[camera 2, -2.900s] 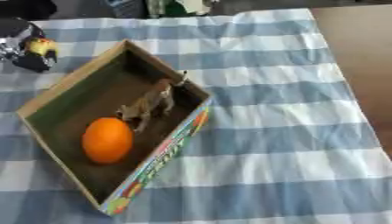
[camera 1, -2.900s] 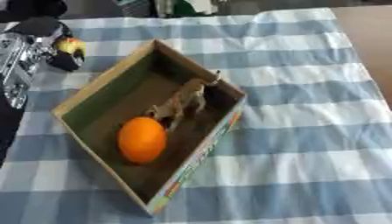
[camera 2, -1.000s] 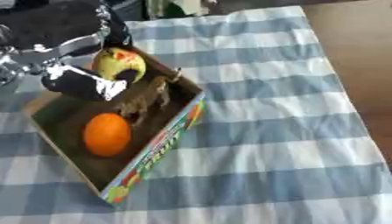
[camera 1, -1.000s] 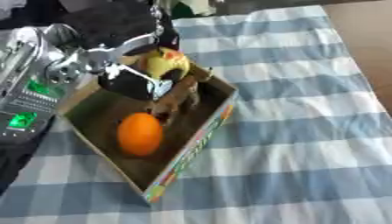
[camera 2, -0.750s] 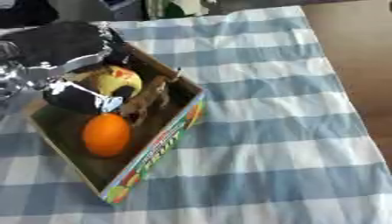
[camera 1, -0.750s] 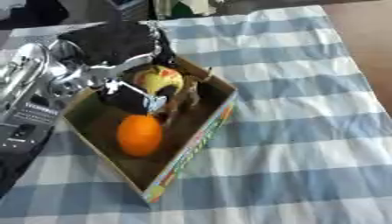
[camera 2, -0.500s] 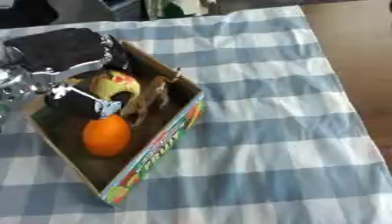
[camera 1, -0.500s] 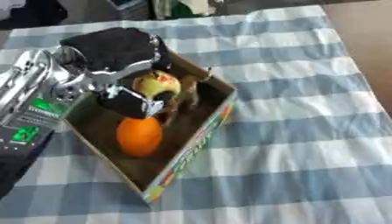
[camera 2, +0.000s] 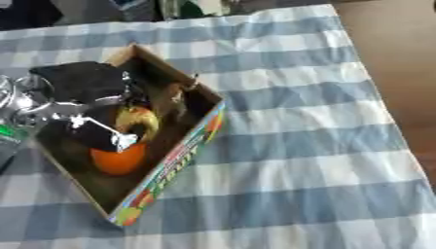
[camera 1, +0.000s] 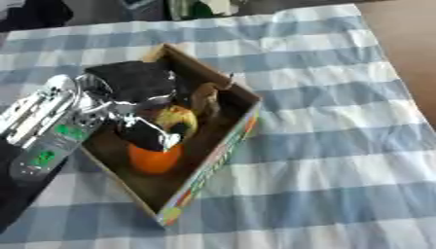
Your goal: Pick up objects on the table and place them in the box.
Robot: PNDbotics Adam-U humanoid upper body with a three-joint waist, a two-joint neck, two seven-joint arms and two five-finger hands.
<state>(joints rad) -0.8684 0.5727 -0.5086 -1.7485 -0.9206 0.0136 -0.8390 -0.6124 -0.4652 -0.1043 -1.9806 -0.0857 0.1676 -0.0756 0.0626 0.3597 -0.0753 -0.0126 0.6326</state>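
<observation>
An open cardboard box (camera 1: 223, 146) with a coloured printed side lies askew on the checked cloth. Inside it sit an orange (camera 1: 155, 158) and a brown animal figure (camera 1: 207, 99). My left hand (camera 1: 140, 90), black with silver joints, reaches down into the box from the left. Its fingers curl round a yellow-and-red fruit (camera 1: 177, 119), held just above the orange and beside the figure. My right hand shows in no view.
The blue-and-white checked tablecloth (camera 1: 332, 146) stretches to the right of the box. Bare brown table surface (camera 2: 391, 63) shows at the far right. Dark objects and a green-white item (camera 1: 200, 7) stand past the cloth's far edge.
My left hand has moved across into the box with the yellow-and-red fruit, now just above the orange. The whole picture has also shifted a little.
</observation>
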